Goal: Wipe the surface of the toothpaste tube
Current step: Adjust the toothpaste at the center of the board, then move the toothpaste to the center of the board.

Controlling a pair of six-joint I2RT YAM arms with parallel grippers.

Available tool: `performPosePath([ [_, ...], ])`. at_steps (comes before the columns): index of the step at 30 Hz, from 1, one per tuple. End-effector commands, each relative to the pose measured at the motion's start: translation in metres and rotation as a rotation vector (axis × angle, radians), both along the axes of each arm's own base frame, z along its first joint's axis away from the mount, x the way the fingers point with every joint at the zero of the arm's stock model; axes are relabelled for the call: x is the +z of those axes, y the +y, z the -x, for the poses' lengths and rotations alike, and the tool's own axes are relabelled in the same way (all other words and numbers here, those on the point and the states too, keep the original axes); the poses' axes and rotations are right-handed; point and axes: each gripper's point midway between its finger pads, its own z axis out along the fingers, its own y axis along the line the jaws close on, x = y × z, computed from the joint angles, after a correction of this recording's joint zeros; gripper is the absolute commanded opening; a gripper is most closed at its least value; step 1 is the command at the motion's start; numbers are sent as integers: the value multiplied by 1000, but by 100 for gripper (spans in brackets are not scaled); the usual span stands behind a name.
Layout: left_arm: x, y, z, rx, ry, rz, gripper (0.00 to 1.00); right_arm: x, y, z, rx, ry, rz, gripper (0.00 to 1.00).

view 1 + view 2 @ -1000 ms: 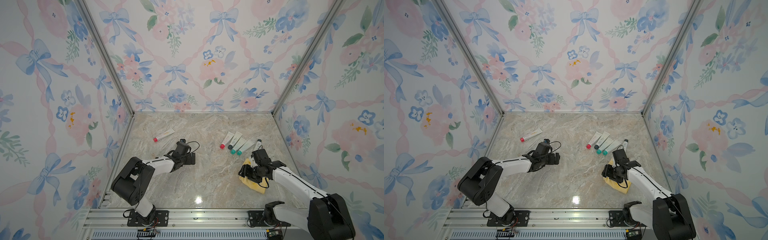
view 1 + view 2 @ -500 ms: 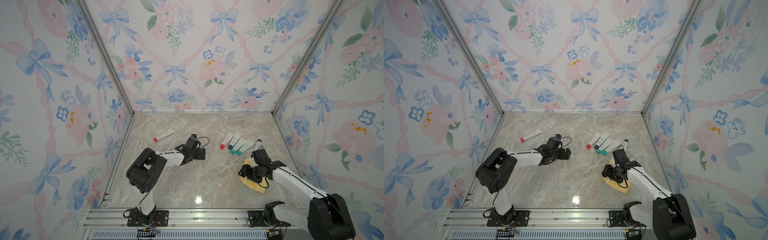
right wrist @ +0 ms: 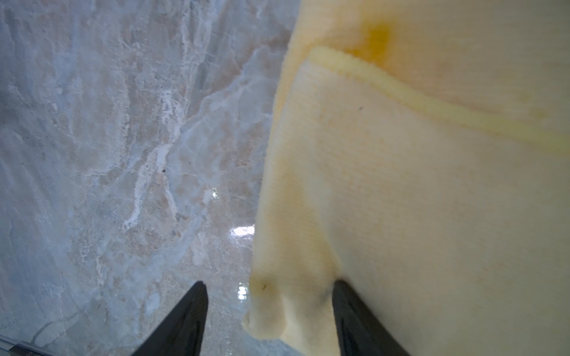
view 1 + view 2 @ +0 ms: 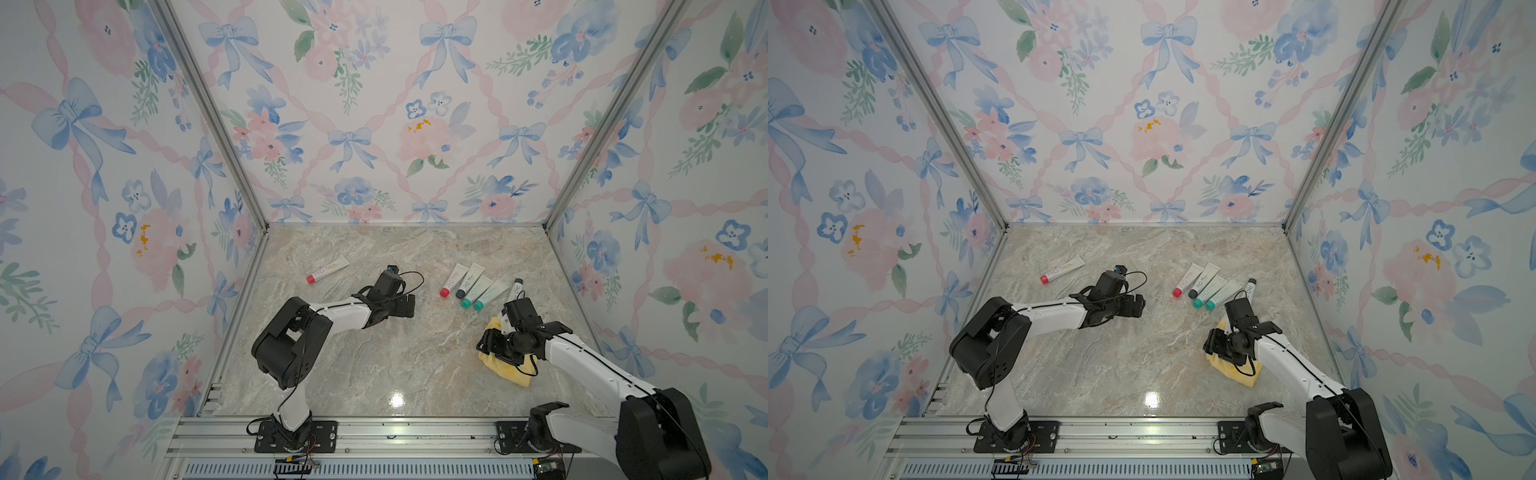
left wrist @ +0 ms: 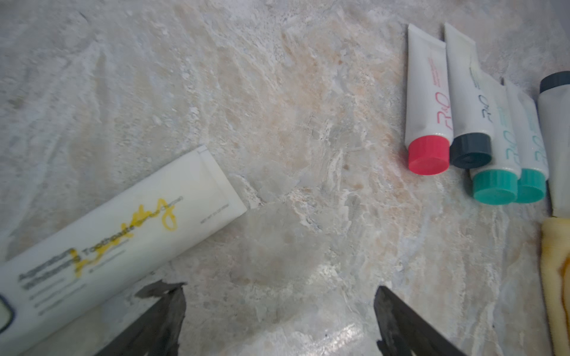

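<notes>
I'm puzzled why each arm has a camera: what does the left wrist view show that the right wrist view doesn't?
Only left wrist: a lone toothpaste tube with yellow scribbles, and a row of capped tubes. Only right wrist: a corner of the yellow cloth between the open fingers of the right gripper. Both: the marble table, that cloth, and a pair of dark fingertips.

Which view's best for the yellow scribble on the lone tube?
Left wrist: the lone tube is close, scribble plain, though its cap is cut off. Both top views show it whole, red cap too, but tiny. Right wrist misses it.
</notes>
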Motion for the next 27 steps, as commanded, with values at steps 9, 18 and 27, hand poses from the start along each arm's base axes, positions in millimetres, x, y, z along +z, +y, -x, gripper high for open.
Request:
performPosePath([
  [9, 12, 72, -26, 142, -38, -128, 97, 0, 1, 1, 17, -4, 15, 65],
  [18, -12, 87, -51, 166, 5, -166, 97, 0, 1, 1, 18, -6, 15, 65],
  [27, -38, 82, -32, 127, 71, -184, 97, 0, 1, 0, 19, -8, 15, 65],
])
